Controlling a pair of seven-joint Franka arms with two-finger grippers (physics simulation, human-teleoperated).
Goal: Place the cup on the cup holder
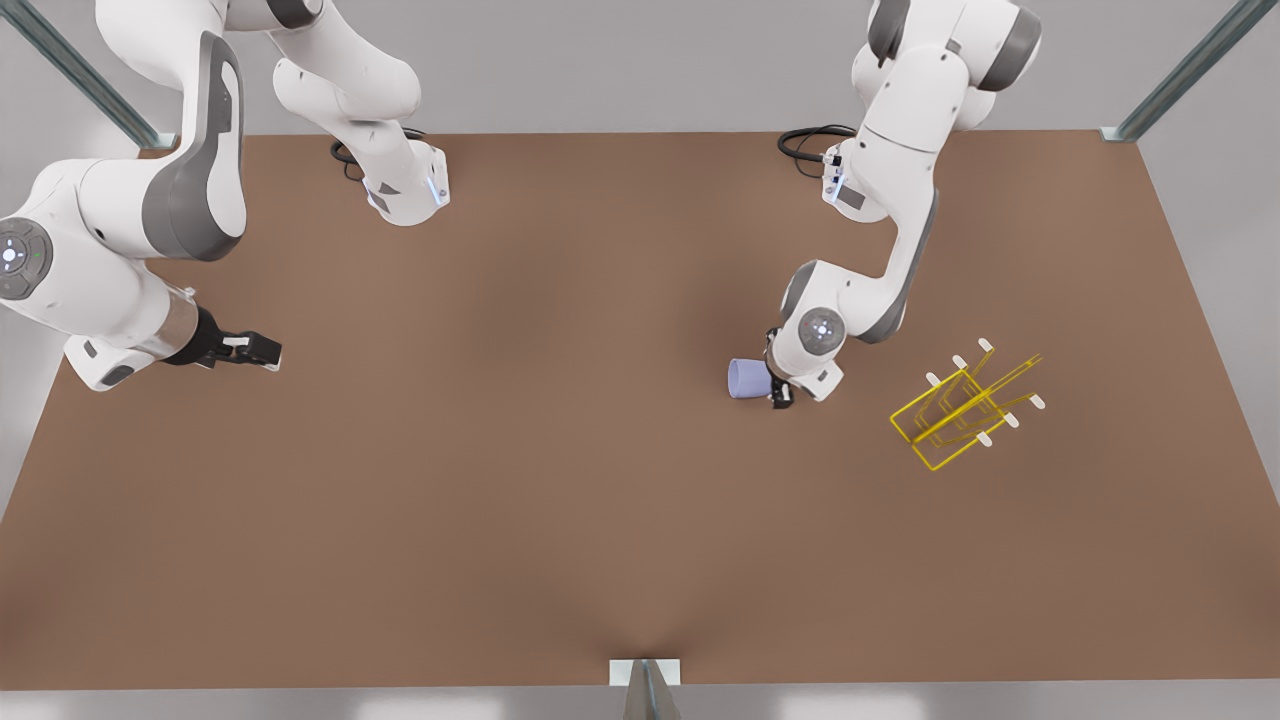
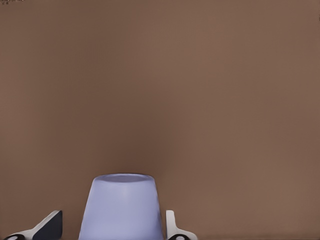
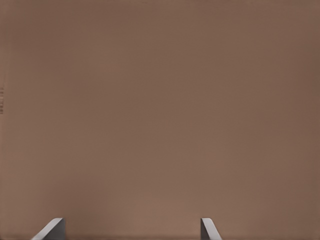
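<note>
Cup (image 2: 121, 207) between left gripper (image 2: 114, 227) fingers, gap one side; right gripper (image 3: 131, 229) spread, idle.

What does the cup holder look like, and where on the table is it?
Look on the brown table, toward the front view's right. Past the left gripper and the lavender cup stands the cup holder: a yellow wire rack with white-capped prongs.

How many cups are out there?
1: the cup sits between the open left claw's fingers, to the front view's left of the holder. The right claw waits open at the front view's far left.
</note>
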